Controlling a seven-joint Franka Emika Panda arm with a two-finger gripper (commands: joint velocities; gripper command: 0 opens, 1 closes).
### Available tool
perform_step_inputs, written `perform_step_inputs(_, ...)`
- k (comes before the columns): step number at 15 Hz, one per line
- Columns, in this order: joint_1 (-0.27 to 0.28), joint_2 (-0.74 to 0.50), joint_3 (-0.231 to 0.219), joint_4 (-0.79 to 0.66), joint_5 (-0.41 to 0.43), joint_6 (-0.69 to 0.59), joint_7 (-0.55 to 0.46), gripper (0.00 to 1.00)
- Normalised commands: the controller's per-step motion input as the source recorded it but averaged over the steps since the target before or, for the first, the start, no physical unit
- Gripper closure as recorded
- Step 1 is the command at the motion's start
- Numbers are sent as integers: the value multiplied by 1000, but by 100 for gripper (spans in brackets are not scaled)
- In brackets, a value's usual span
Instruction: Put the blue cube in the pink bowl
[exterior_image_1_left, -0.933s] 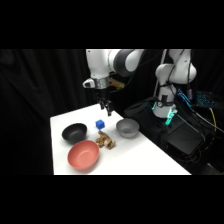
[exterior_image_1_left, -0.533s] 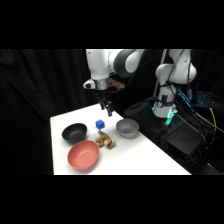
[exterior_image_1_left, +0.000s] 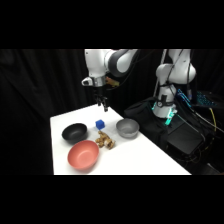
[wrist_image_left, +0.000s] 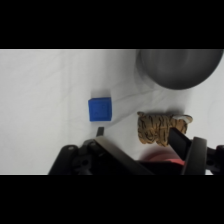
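The small blue cube (exterior_image_1_left: 99, 124) rests on the white table (exterior_image_1_left: 145, 160) between the black and grey bowls. In the wrist view the blue cube (wrist_image_left: 100, 109) lies just beyond the left fingertip (wrist_image_left: 100, 131). My gripper (exterior_image_1_left: 104, 105) hangs above and slightly behind the cube, not touching it. It is open, and in the wrist view the gripper (wrist_image_left: 139, 135) has nothing between its spread fingers. The pink bowl (exterior_image_1_left: 83, 154) sits at the table's front left, and only a sliver of the pink bowl (wrist_image_left: 162, 160) shows behind the linkage in the wrist view.
A black bowl (exterior_image_1_left: 74, 132) stands left of the cube and a grey bowl (exterior_image_1_left: 127, 128) right of it. A tan-brown striped lumpy object (exterior_image_1_left: 105, 141) lies between the cube and the pink bowl. Dark equipment and cables sit off the table's right side.
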Motion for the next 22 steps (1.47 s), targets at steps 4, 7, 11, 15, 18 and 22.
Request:
perform_step_inputs(4,-113,-11,-72,-111,2,334,-365,0)
perform_step_inputs(7,-99,50,-44,-125,54,449,-391,0)
perform_step_inputs(11,-99,112,28,-87,237,427,-442,0)
perform_step_inputs(15,-156,138,171,-4,409,269,-518,0)
perform_step_inputs(18,-179,183,163,73,295,200,-388,0)
perform_step_inputs(22,-175,200,124,116,149,181,-249,0)
